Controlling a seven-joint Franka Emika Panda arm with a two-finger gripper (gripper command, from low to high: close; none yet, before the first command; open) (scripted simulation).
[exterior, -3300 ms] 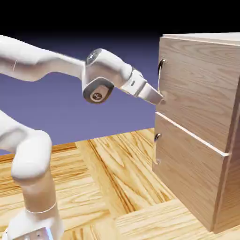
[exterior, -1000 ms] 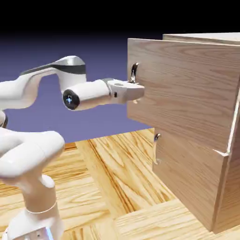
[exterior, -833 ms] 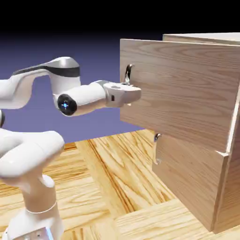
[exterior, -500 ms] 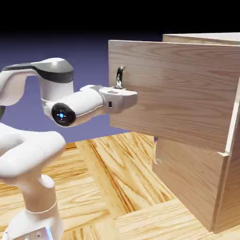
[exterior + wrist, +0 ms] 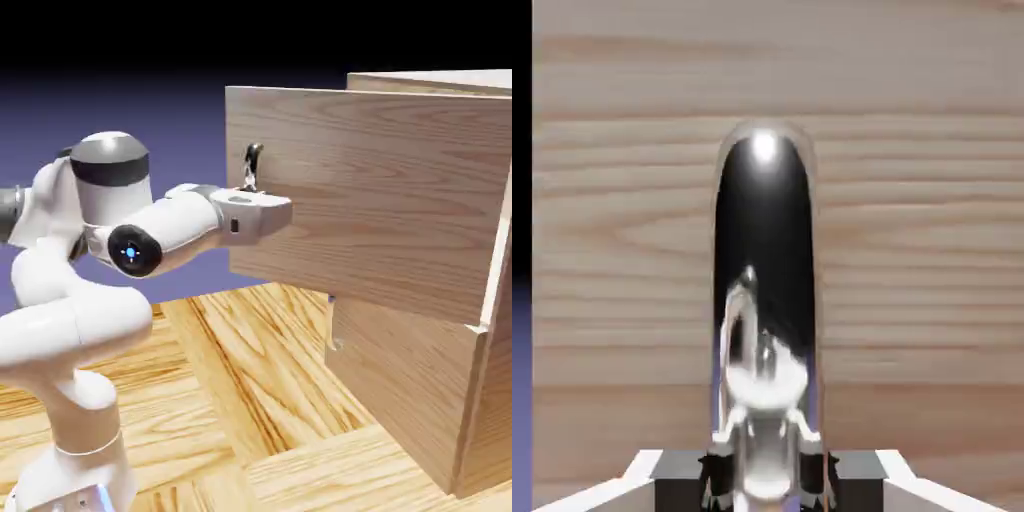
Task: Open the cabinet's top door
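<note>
Cabinet (image 5: 430,400) on wood-grain table (image 5: 240,400), top door (image 5: 380,190) swung outward.

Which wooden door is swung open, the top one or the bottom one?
The top door. It sticks out from the cabinet toward the arm, with the fingers closed on its handle. The lower panel sits flush.

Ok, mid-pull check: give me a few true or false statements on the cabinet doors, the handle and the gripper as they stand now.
1. The top door is swung out from the cabinet. True.
2. The gripper is shut on the top door's handle. True.
3. The lower door is open too. False: it sits flush with the cabinet.
4. The gripper hangs clear of the handle. False: the handle sits between the fingertips.
5. The handle is wooden. False: it is shiny metal.
</note>
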